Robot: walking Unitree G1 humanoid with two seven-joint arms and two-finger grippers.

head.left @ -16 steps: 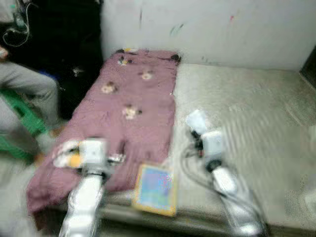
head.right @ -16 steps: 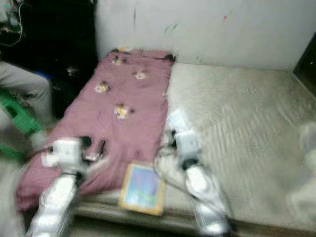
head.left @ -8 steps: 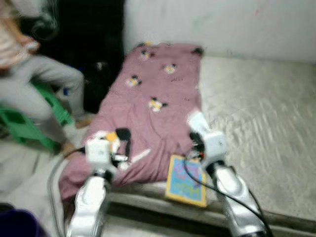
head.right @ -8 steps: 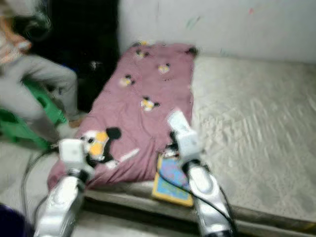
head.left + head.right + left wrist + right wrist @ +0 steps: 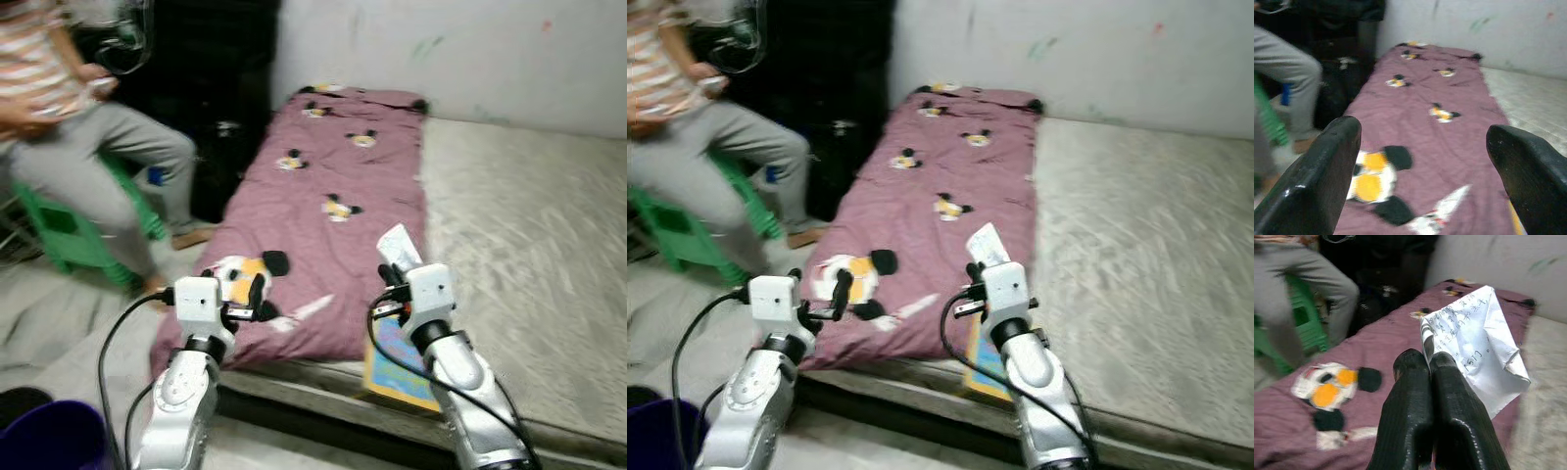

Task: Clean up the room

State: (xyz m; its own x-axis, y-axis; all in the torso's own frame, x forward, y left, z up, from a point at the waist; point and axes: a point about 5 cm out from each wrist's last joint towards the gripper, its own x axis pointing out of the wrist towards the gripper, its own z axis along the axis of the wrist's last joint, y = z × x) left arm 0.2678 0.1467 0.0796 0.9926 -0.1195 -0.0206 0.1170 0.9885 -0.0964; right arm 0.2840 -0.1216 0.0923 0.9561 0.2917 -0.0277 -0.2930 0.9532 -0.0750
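Note:
My right gripper (image 5: 1429,360) is shut on a creased white sheet of paper (image 5: 1474,335) with handwriting on it, held up over the near end of the bed (image 5: 397,245). A mauve blanket (image 5: 333,176) with cartoon mouse prints covers the bed's left strip. My left gripper (image 5: 1422,132) is open and holds nothing. It hovers at the blanket's near left corner (image 5: 257,292), beside a large mouse print (image 5: 240,274). A colourful book (image 5: 392,364) lies at the bed's front edge, partly hidden behind my right arm.
A bare grey mattress (image 5: 529,235) takes up the right side. A person (image 5: 69,127) sits on a green stool (image 5: 59,230) at the left, feet near the bed. Dark bags (image 5: 220,147) stand against the wall, and a purple bin (image 5: 49,436) is at my lower left.
The camera has swung left, so the bed has slid right and more of the seated person has come into view. The picture is sharper. The paper stays in my right gripper; the left stays open.

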